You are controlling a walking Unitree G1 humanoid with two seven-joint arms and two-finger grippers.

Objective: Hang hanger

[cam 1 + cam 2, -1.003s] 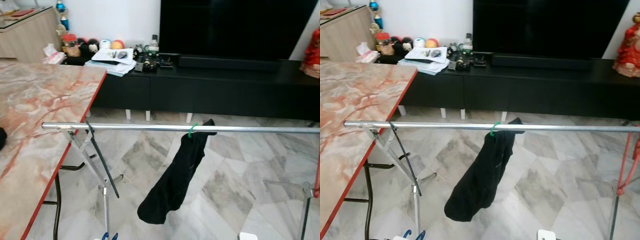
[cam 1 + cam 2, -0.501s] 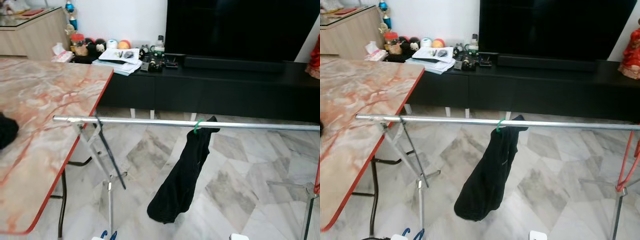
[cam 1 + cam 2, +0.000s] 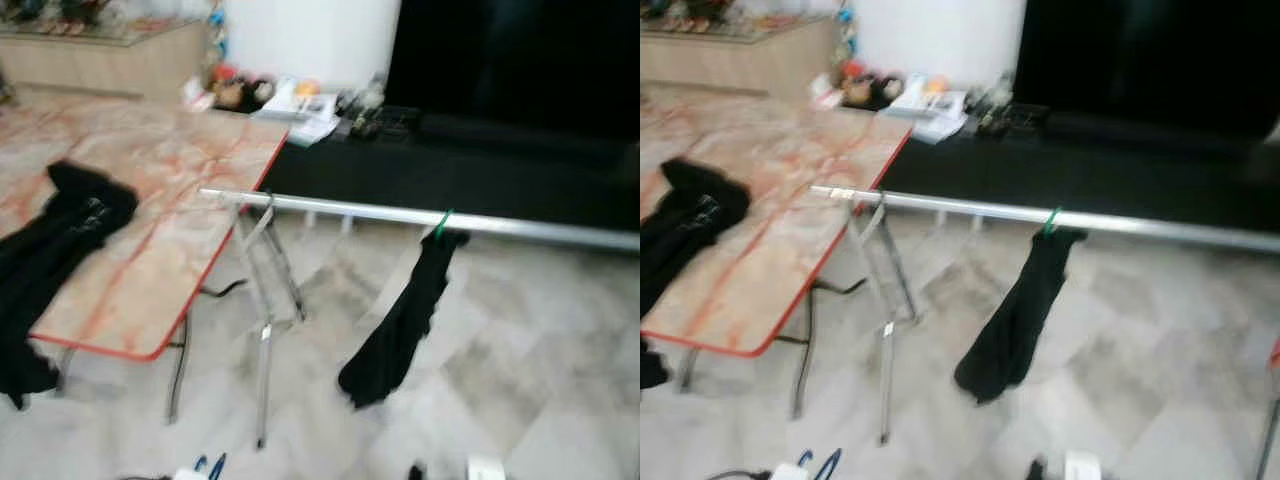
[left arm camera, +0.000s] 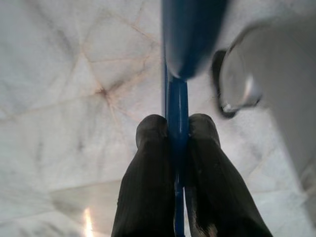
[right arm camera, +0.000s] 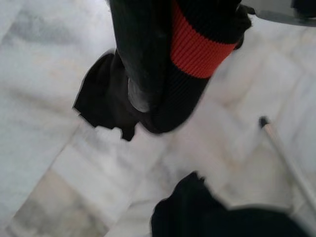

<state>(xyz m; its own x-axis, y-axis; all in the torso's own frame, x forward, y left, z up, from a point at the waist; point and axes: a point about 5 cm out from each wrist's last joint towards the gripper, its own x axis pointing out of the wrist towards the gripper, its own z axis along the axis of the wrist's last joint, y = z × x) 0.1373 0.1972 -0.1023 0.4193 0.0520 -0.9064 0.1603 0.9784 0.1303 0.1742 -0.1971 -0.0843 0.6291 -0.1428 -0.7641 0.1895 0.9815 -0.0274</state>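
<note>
1. While the head views are blurring, the left gripper (image 4: 177,148) is clamping a blue hanger (image 4: 178,98) between its two black fingers (image 4: 148,163), the hanger's bar running straight out past the fingertips over the marble floor (image 4: 59,74).
2. Hanging low near that gripper, the hanger's blue tip (image 3: 212,465) is peeking in at the bottom edge of the left eye view, well below the silver rail (image 3: 400,214) and short of it.
3. The right gripper is appearing in its wrist view as dark fingers (image 5: 143,59) close against a black cloth with a red band (image 5: 197,49); whether they are pinching it or merely lying against it, I cannot tell.
4. Farther out from the left gripper, one black garment (image 3: 400,320) is already hanging from the rail on a green hook (image 3: 441,222).
5. Off to that gripper's left, more black clothing (image 3: 60,230) is lying on the marble-patterned desk (image 3: 190,180) and drooping over its near edge.
6. Judging by this, the step in hand is the carry: the hanger is gripped but not yet near the rail.
7. Next, the left arm is going to need raising until the hook is clearing the rail at a bare stretch beside the hung garment, then lowering so the hook is catching before the fingers are loosening.
</note>
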